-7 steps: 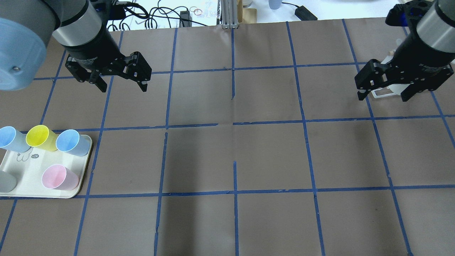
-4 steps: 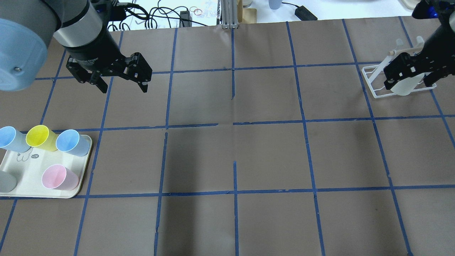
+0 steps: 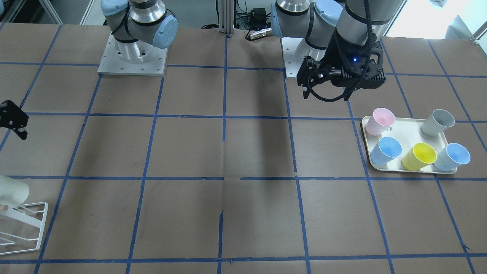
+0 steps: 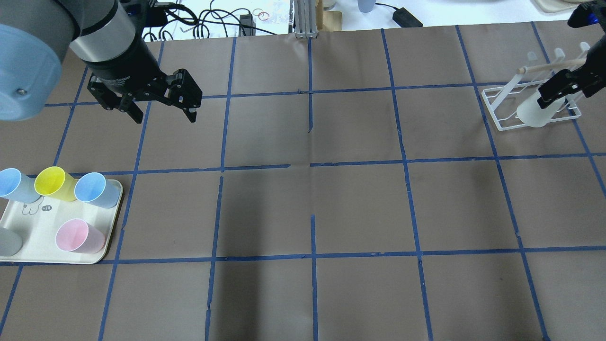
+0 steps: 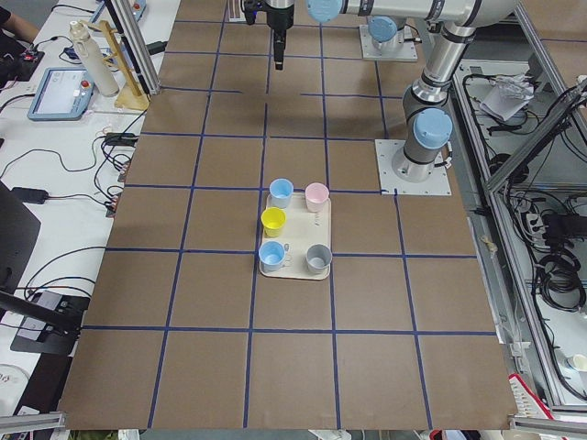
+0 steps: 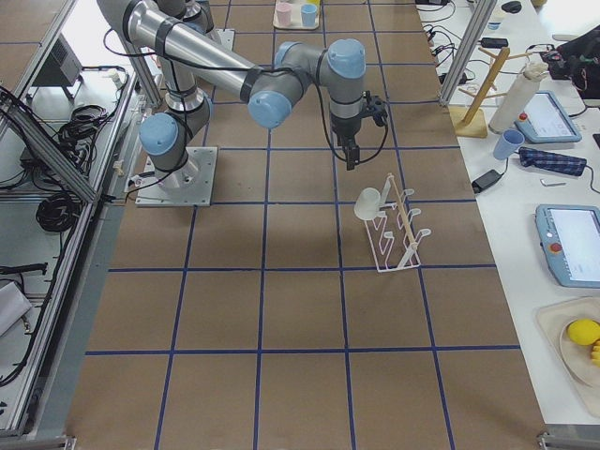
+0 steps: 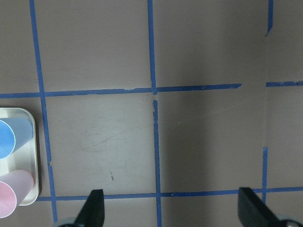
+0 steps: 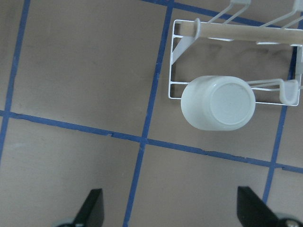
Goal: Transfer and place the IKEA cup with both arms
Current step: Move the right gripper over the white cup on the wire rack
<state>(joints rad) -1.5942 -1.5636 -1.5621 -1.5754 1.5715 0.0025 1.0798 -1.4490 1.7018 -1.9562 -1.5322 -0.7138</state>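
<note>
**Cup on the rack, nothing picked yet**

From my seat the job reads as barely begun. The IKEA cup (image 8: 218, 103) hangs bottom-up on a peg of the white wire rack (image 8: 246, 32), at the far corner of the table on the robot's right. My right gripper (image 8: 170, 208) hovers above it with its jaws spread wide and nothing between them. The cup sits off toward one side of its wrist view, not centred.

The left gripper (image 4: 163, 111) is just as wide and just as empty. It hangs over bare table, beyond the cream tray (image 4: 38, 227) that carries the pink cup (image 4: 78, 236), the yellow cup (image 4: 54, 182), two blue ones and a grey one.

By my reckoning everything is left to do: grasp, lift off the peg, pass across the middle, and set down, most likely on that tray.

The table (image 4: 360, 208) is covered in brown paper marked into squares with blue tape, which is torn in places. Cables and an aluminium post line its far edge, and workbenches flank it.
</note>
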